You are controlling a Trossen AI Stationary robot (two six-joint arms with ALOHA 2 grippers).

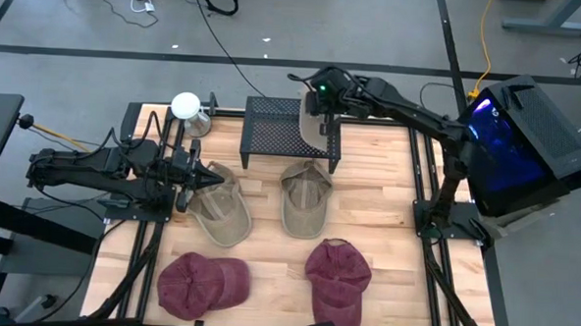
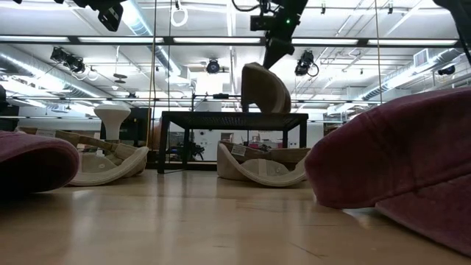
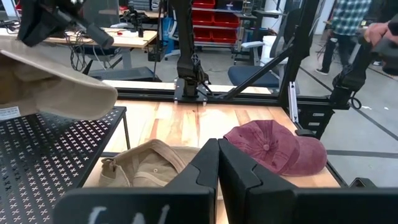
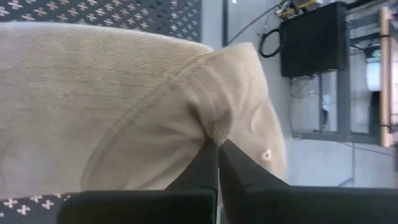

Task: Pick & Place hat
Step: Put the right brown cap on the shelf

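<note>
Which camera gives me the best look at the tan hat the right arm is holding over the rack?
The low view: the held tan hat hangs side-on, touching the black rack, under the right end effector. The right wrist view fills with its fabric, the high view shows a sliver, and the left wrist view catches its brim.

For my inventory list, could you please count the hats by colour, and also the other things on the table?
Tan hats: 3 (one pinched by the right gripper over the black mesh rack, two lying on the table)
Maroon hats: 2
Black mesh racks: 1
White mushroom-shaped objects: 1
Total: 7
</note>
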